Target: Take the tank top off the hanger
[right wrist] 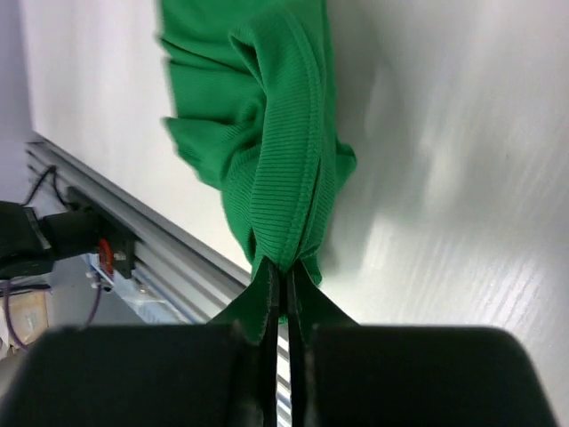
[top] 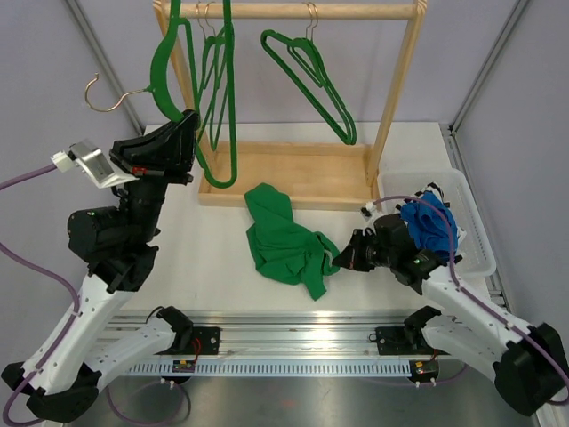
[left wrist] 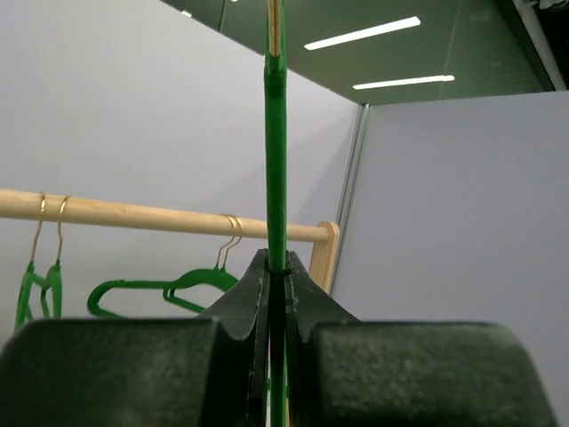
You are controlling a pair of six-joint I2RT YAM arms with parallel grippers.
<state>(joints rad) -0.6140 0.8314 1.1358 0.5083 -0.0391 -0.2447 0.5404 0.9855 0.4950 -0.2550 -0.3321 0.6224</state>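
— What do the fingers have?

— On my left wrist view, the left gripper (left wrist: pixel 276 283) is pinched tight on the green hanger (left wrist: pixel 276 160). Both black fingers (left wrist: pixel 249 307) press flat against the thin green bar, which runs straight up out of the jaws. On the right wrist view, the right gripper (right wrist: pixel 284 277) is clamped on a ribbed fold of the green tank top (right wrist: pixel 267 133), and the cloth bunches where it enters the fingers (right wrist: pixel 258 298).

— And where is the tank top itself?

— From the overhead camera I see the tank top (top: pixel 280 236) lying crumpled on the white table (top: pixel 204 258), just in front of the wooden rack's base (top: pixel 302 182). The right gripper (top: pixel 338 260) holds its near right corner, a little above the tabletop. No part of it is on the hanger: the cloth and the hanger are well apart.

— The hanger?

— The left gripper (top: pixel 188 123) holds the hanger (top: pixel 162 62) up in the air at the left end of the rack. It is tilted, with its metal hook (top: pixel 105 96) pointing out to the left, clear of the rail.

— Anything else around?

— The wooden rail (top: pixel 293 11) across the top carries more green hangers (top: pixel 313 80). To the right of the rack base stands a clear bin (top: pixel 476 249) with a blue cloth (top: pixel 431 227) in it, right beside my right arm. I cannot tell whether the arm touches the cloth.
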